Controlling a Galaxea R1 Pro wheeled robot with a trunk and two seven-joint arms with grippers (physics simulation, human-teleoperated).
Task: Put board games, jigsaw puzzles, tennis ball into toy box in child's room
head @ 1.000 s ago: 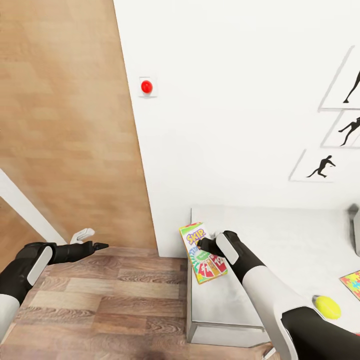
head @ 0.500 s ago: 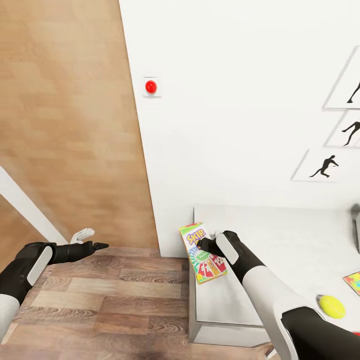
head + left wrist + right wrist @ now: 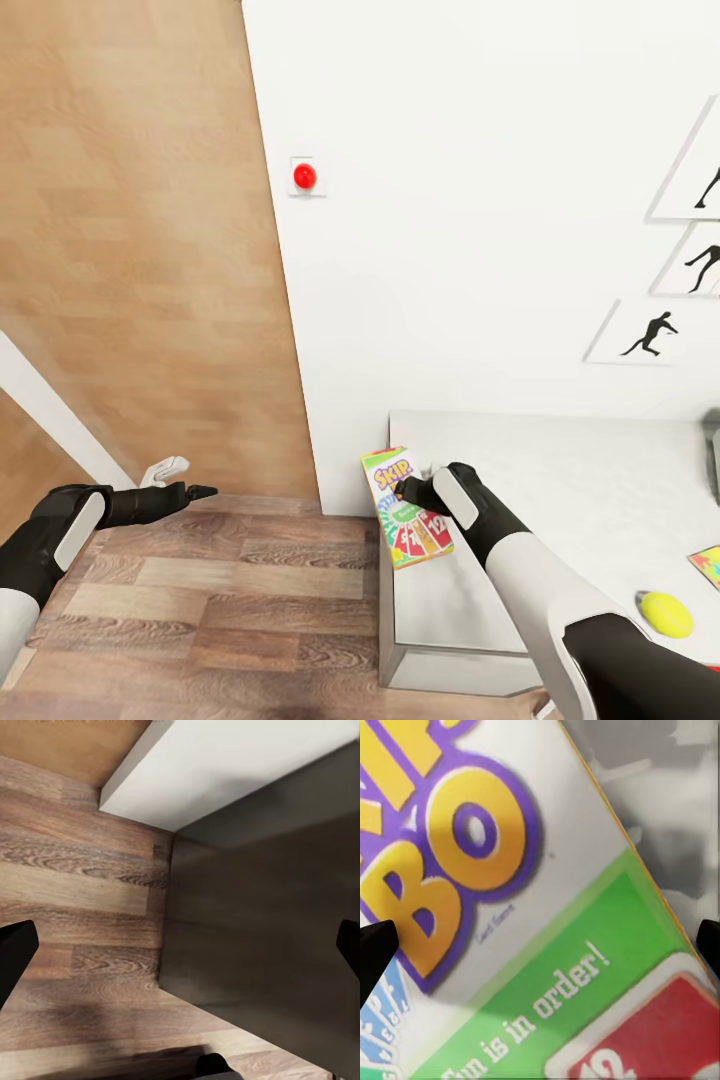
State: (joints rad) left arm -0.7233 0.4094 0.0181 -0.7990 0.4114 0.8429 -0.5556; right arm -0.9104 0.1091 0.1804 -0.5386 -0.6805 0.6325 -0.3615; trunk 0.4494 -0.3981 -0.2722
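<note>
Resting over the left edge of the table (image 3: 560,470), toward the far-left corner, a board game (image 3: 405,505) is recorded: a flat box with a green border, the word "SKIP" in yellow and purple, and red numbered cards on its cover. It overhangs the table's left edge, partly above the wood-plank floor (image 3: 220,590). The right gripper (image 3: 408,490) is set against the middle of the cover; whether the box is actually clamped cannot be told from the head view. In the right wrist view the cover (image 3: 510,915) is seen close up, with large yellow letters, a green band reading "in order!" and a red card, and the dark fingertips (image 3: 375,952) are spread to the two sides of the frame.

The left gripper (image 3: 190,491) is held out over the floor, well apart from the table, nothing between its fingers; in the left wrist view its fingertips (image 3: 13,956) are likewise spread wide, above floor planks and a dark grey surface.

Further items on the table top: a yellow tennis ball (image 3: 666,614) near the right forearm, and the corner of a bright jigsaw puzzle (image 3: 708,564) at the frame's right edge.

On the white wall (image 3: 480,200): a red button (image 3: 305,177) on a small plate, and three panels with black figure silhouettes (image 3: 650,333).
</note>
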